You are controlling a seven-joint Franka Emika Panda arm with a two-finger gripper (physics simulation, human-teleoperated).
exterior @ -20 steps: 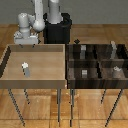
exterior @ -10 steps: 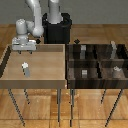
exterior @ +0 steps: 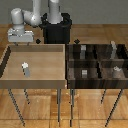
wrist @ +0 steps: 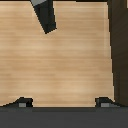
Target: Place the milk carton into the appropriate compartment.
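Exterior view shows my pincer hanging just over the far left corner of the shallow tan wooden tray, my white jointed arm reaching out toward the exterior view's left from the black base. From this angle I cannot tell whether the fingers are spread or pressed together. In the wrist view two dark fingertips sit well apart along the lower edge, with nothing between them but the pale wood floor, so my pincer is spread and holds nothing.

The milk carton, a small upright pale box with a white top and grey lower part, stands on the tan tray's floor, left of the tray's middle and nearer to the viewer than my pincer, well apart from it. It touches none of the tray's walls.

On the exterior view's right, just beside the tan tray, stands the dark brown bin with compartments. Small grey blocks sit in it: one in the near left compartment, one in the near right, one at the far left, one at the far right. Both trays stand on thin metal legs over a wooden floor.

A slanted dark grey bar shows in the wrist view; I cannot tell what it is.
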